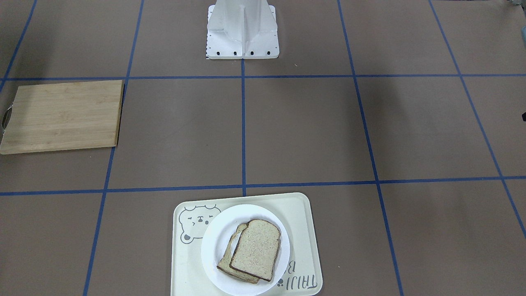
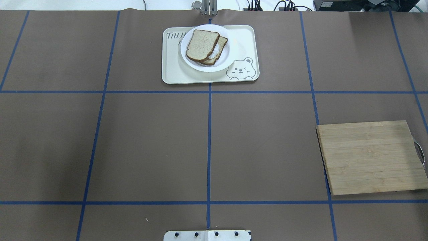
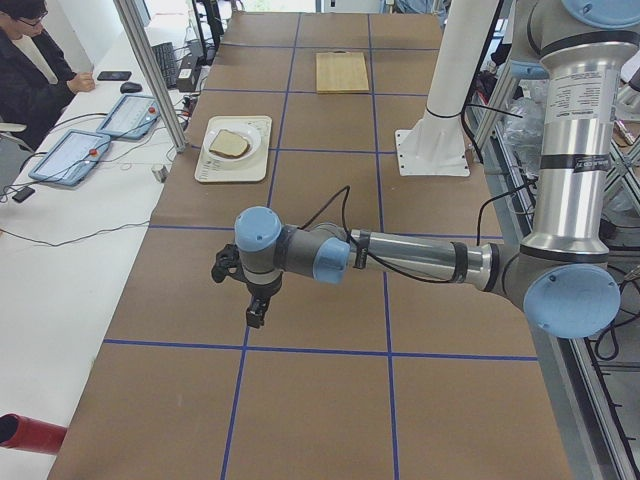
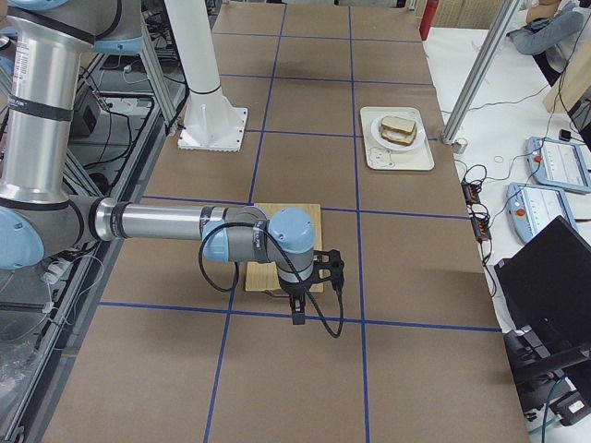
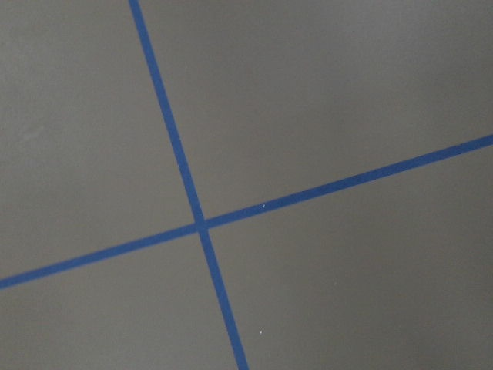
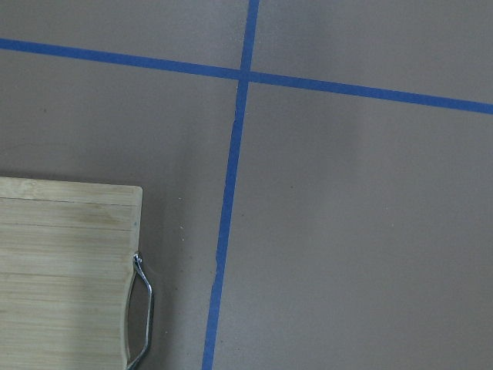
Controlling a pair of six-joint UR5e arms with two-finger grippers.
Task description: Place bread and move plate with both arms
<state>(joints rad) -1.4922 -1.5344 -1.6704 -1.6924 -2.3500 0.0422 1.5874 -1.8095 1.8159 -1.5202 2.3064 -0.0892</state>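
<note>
Resting askew on a second slice (image 1: 224,265), the bread (image 1: 255,255) lies on the plate (image 1: 210,246). The plate sits inside the tray (image 1: 306,230), about in the middle, beside the tray's bear drawing. The tray stands at the edge of the table (image 2: 150,144) farthest from the robot, across the centre line of blue tape (image 2: 209,147).

Both arms are well apart from the plate. The left arm (image 3: 420,260) reaches out low over bare table at the robot's left end, its left gripper (image 3: 254,320) pointing down above the brown cover. Only the side camera shows this gripper, so whether its fingers are apart or together cannot be told. The wrist camera there sees nothing but a tape crossing.

The right arm (image 4: 157,221) stretches out at the opposite end, with the right gripper (image 4: 297,316) hanging just beyond the board (image 2: 371,157). Its fingers likewise cannot be judged. Its wrist camera catches a corner of the board and its metal handle (image 6: 144,308).

The pedestal (image 1: 242,28) stands on the robot's side. An operator (image 3: 30,70) sits at a side desk.
</note>
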